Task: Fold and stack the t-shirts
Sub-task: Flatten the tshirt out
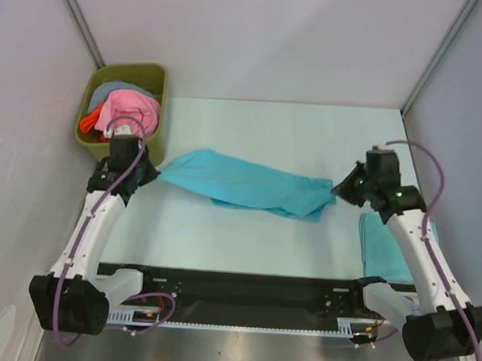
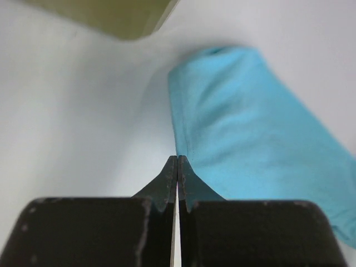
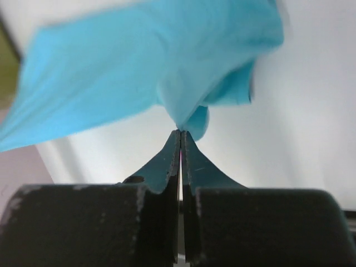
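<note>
- Across the middle of the tabletop (image 1: pixel 246 245) a teal t-shirt (image 1: pixel 249 185) hangs stretched between the two arms, sagging onto the surface along its near edge.
- Left fingers (image 2: pixel 167 183) are closed, with the shirt's left corner pinched at their tips, just beside the olive bin (image 1: pixel 161 95).
- Right fingers (image 3: pixel 167 161) are closed too, nipping a small bunch of cloth at the opposite end.
- Second folded t-shirt (image 1: pixel 376 248) lies flat under the right arm, near the tabletop's right edge; that is probably the stack.
- Step in hand, as I judge it: spreading the shirt flat before folding.
- To do it well, keep even tension between both grips, lower both ends together, and lay the cloth down without twist.
- The right pinch looks shallow, so a hard pull could slip it free.
- Keep the left end clear of the bin.
</note>
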Tool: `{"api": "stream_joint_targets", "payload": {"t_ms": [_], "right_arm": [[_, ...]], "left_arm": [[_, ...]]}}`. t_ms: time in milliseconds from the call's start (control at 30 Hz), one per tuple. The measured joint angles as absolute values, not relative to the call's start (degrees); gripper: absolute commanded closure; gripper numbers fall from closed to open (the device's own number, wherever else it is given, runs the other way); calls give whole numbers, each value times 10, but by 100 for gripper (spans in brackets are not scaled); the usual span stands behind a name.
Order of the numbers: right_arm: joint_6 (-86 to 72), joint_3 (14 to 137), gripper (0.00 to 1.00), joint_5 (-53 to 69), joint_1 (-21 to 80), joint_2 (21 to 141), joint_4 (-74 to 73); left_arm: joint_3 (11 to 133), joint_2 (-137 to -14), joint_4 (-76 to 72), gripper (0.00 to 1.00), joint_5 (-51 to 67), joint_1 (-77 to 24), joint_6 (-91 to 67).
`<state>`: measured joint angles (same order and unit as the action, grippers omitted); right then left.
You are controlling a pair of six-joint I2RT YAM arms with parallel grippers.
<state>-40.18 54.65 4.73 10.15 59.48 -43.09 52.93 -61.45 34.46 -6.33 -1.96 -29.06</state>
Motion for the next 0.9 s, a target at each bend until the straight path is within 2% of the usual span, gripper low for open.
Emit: {"api": "stream_joint_targets", "payload": {"t_ms": [167, 467, 667, 900], "right_arm": [[-349, 749, 100, 39, 78, 584, -493], [-290, 1035, 100, 39, 57, 591, -552], [-253, 1174, 100, 42, 57, 562, -557], [-236, 1240, 100, 54, 65, 481, -559]], "left_arm": [[665, -605, 394, 100, -75, -49, -289], [981, -608, 465, 100, -104, -92, -280], [1016, -536, 464, 100, -80, -95, -274], [1016, -424, 434, 100, -36, -97, -265]]}}
